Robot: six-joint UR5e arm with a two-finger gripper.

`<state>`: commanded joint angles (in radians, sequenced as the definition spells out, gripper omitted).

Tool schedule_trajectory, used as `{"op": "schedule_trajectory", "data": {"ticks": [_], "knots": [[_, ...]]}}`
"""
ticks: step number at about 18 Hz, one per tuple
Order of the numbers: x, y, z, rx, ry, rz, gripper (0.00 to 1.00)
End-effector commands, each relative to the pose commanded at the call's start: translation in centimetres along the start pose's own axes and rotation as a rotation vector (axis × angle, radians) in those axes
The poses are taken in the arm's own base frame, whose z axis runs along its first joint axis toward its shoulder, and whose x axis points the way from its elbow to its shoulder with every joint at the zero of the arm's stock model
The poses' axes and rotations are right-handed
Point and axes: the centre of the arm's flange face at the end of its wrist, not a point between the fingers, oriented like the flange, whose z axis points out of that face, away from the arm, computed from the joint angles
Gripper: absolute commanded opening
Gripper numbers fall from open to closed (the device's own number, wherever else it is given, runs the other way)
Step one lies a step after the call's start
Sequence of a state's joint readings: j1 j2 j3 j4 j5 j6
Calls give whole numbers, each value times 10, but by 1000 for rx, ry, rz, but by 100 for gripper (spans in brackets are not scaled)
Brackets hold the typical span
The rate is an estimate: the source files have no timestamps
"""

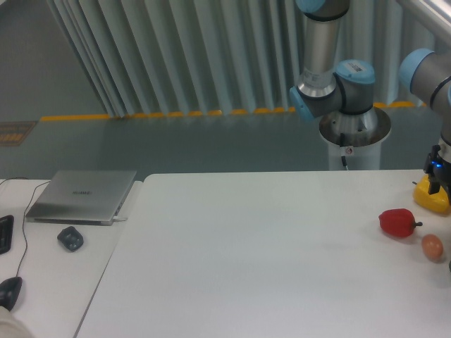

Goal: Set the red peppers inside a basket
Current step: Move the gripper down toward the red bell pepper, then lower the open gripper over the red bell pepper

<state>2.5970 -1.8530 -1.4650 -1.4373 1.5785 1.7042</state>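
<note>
From the fixed camera we saw the small, glossy, lumpy red bell pepper (397,222) lying on its side on the white table (268,253), near the right edge, its short dark stem pointing right toward the small orange-brown egg-shaped item (433,246) just beside it. What mattered for the coming move was that the pepper lay to the left of and nearer the camera than the dark two-finger gripper (437,184), close but apart from it. Its long axis ran roughly left to right across the picture. The gripper hung straight down at the frame's edge, over or on the yellow bell pepper (433,199); we could not tell whether it touched it, nor whether the fingers stood wide or narrow. The grey-and-blue arm (430,77) came down from the upper right corner. No basket showed in this view. A closed silver laptop (83,195) sat far left.
</note>
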Motion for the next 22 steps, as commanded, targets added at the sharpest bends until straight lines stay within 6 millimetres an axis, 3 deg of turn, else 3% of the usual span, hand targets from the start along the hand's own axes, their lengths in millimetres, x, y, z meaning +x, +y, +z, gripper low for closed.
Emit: {"op": "schedule_trajectory", "data": {"ticks": [3,8,11,13,18,22], "knots": [[3,-1,-1,1,-2,17,100],[19,-27,3,48,-2,47,100],[25,-27,18,122,-26,19,100],[32,-25,14,109,-50,26,100],[25,-20,6,78,-80,35,100],[26,-31,11,6,-60,78,100]]}}
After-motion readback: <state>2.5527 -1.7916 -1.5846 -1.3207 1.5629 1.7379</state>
